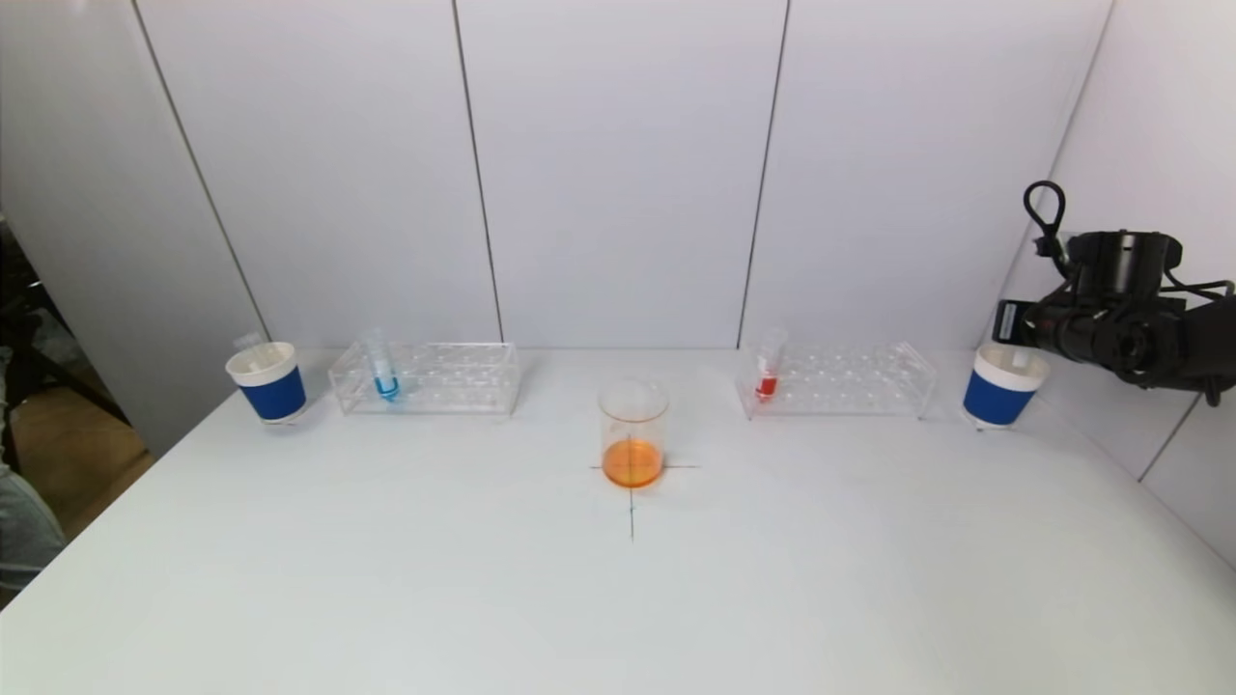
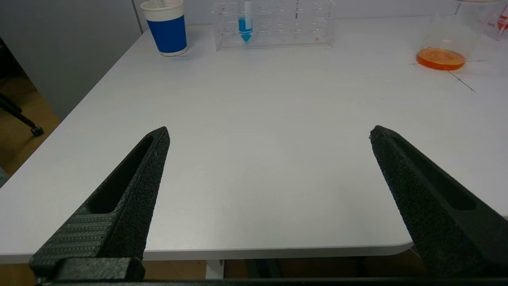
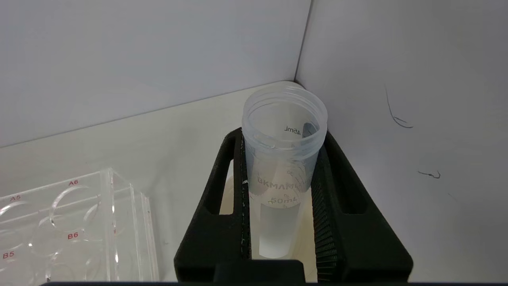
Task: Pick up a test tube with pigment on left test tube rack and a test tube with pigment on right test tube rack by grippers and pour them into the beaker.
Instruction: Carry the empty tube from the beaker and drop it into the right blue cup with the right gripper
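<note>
Right gripper [image 3: 282, 178] is clamped on an empty clear 50 mL test tube [image 3: 283, 159], hovering over the blue paper cup [image 1: 1002, 385] by the table's far right corner. Left gripper [image 2: 268, 135] is spread wide with nothing in it, raised high by the near left edge. Blue-pigment tube [image 1: 383, 365] stands in the left rack [image 1: 430, 377], red-pigment tube [image 1: 769, 364] in the right rack [image 1: 838, 379], both along the far edge. The beaker [image 1: 632, 432], holding orange liquid, sits mid-table between them.
</note>
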